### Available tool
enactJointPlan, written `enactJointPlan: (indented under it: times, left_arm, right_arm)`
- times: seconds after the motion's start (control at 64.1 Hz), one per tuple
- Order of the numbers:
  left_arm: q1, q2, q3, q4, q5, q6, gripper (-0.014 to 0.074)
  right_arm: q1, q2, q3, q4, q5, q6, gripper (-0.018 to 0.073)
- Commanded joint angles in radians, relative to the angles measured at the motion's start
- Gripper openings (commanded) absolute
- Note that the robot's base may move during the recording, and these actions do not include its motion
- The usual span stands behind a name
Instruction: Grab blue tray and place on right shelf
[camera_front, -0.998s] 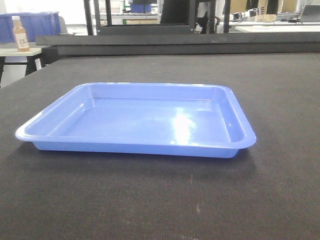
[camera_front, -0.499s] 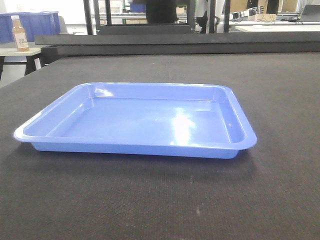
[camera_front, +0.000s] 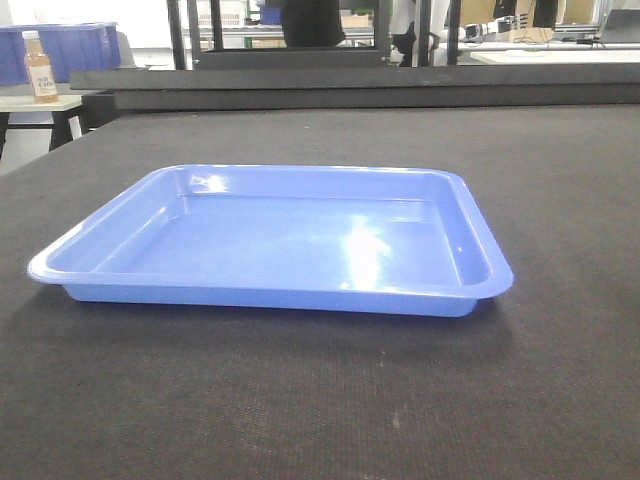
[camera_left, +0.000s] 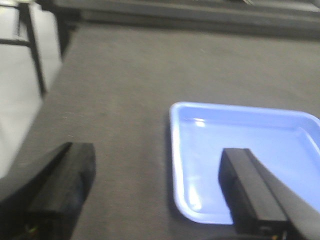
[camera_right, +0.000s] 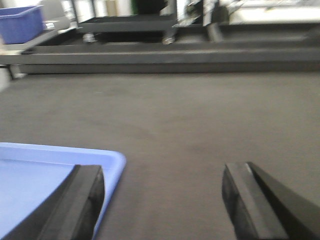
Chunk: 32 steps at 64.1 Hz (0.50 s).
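Front view: lying flat on the dark, coarse-woven worktop (camera_front: 540, 380), a little left of centre, the blue tray (camera_front: 270, 245), glossy and bare inside, with a bright glare on its floor. Far left in the background, an orange-filled bottle (camera_front: 41, 68) with a pale label, its print too small to read, and behind it a darker blue storage bin (camera_front: 75, 50). No legible brand or lettering anywhere on the tray. Left wrist view, somewhat blurred: left hand (camera_left: 156, 152) released and spread wide, in the air short of the tray's left rim, with one black finger seen against the tray (camera_left: 250, 130) floor and the other out over bare worktop (camera_left: 120, 100); neither finger touches the plastic. Right wrist view, also soft: right hand (camera_right: 162, 172) likewise released and spread, in the air short of the tray's right rim, left finger seen against the tray (camera_right: 45, 165) near its rounded far corner, right finger well out over the worktop (camera_right: 200, 115). Far left beyond the worktop edge, the storage bin (camera_right: 20, 22) again, unlabelled as far as can be made out.
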Motion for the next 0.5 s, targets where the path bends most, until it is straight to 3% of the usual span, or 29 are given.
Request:
enactJointPlan:
  times: [0.0, 0.14, 0.265, 0.421, 0.483]
  left_arm:
    - [-0.059, 0.073, -0.086, -0.023, -0.044, 0.003, 0.0465]
    - [-0.153, 0.240, -0.183, -0.023, -0.035, 0.005, 0.0465]
    - [-0.185, 0.411, -0.302, -0.005, 0.040, 0.005, 0.0465]
    - [-0.185, 0.653, -0.487, 0.103, 0.265, 0.005, 0.0465]
    - [-0.185, 0.737, -0.556, 0.152, 0.347, -0.003, 0.0465]
  right_arm:
    - [0.058, 0.108, -0.106, 0.058, -0.063, -0.006, 0.0611]
    - [0.194, 0.321, -0.272, 0.059, 0.066, -0.006, 0.0611]
    - [0.296, 0.537, -0.433, 0.059, 0.192, -0.006, 0.0611]
    - [0.316, 0.765, -0.606, 0.035, 0.340, -0.004, 0.0611]
    - [0.316, 0.841, -0.668, 0.000, 0.377, 0.042, 0.0611]
